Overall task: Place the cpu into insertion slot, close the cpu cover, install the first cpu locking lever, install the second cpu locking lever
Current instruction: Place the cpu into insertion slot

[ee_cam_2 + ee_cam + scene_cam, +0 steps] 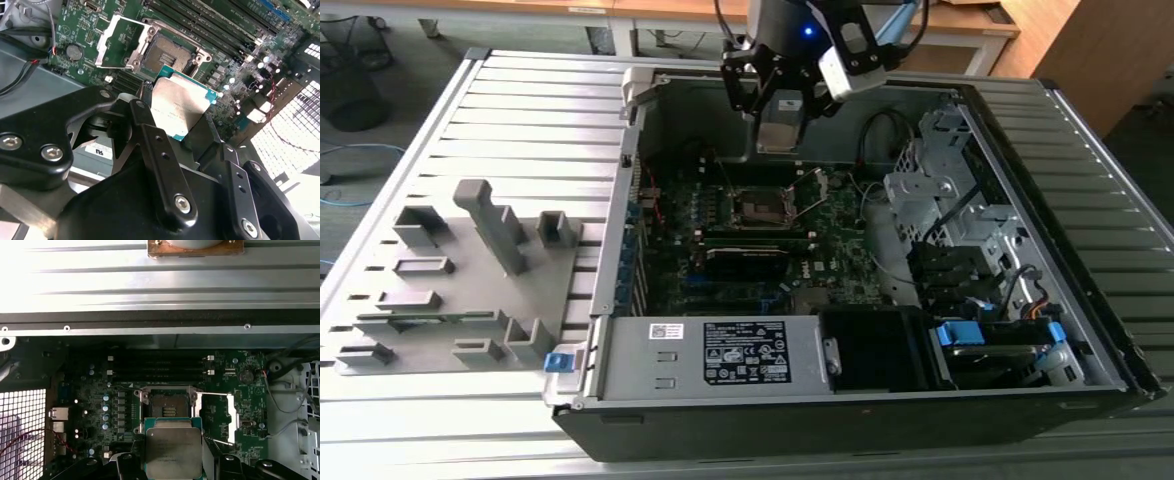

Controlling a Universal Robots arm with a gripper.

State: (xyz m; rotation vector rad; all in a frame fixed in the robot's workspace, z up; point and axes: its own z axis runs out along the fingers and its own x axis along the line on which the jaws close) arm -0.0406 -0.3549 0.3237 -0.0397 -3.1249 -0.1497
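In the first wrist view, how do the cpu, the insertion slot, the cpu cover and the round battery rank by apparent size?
1. cpu, nearest the camera, so its lead is unsure
2. insertion slot and open cpu cover: about alike, not ranked
3. round battery, clearly smallest

The gripper [173, 463] pinches the cpu [173, 446] by two opposite edges, metal top showing, clear of the motherboard [90, 390] and near the bare socket [167, 408], whose cover [232, 415] lies swung open beside it, with memory slots [157, 366] and the case wall [160, 290] beyond.
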